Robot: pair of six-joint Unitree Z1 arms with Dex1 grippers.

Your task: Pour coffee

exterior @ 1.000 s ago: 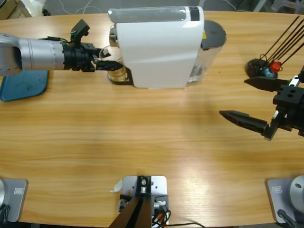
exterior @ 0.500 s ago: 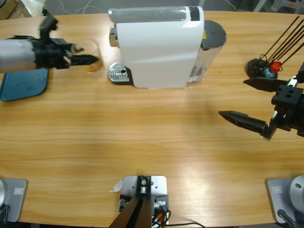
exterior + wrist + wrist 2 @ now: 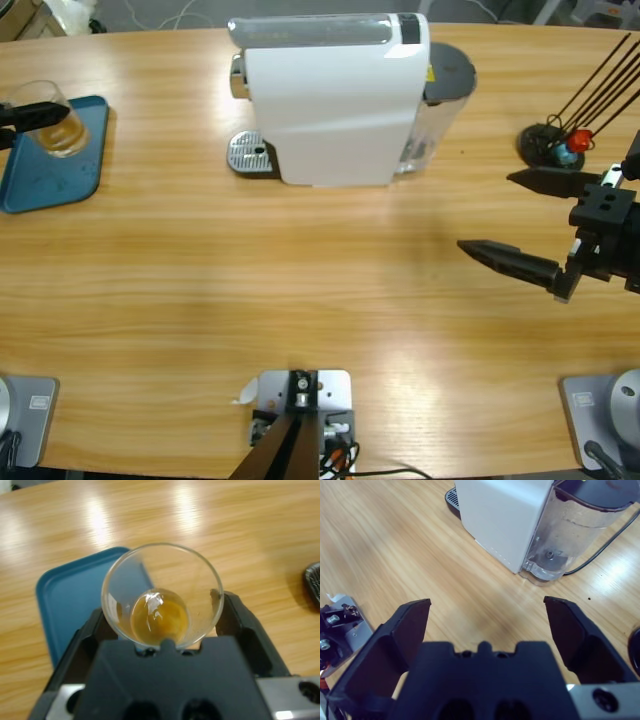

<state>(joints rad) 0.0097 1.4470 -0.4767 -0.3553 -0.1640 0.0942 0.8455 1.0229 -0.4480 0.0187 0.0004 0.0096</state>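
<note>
Wooden table (image 3: 300,290): blue tray (image 3: 40,175) at edge, coffee machine (image 3: 335,95) centre.

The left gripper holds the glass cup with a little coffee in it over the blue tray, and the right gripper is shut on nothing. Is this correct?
Not quite. The right gripper is open, its jaws spread wide over bare table, as the right wrist view shows. The rest holds: the left gripper holds the glass cup with a little coffee over the blue tray.

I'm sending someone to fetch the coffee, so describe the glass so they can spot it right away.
From the white coffee machine, look to the far end of the table where the blue tray lies. The glass is over it, held in the left gripper: small, clear, with amber coffee in its bottom.
</note>
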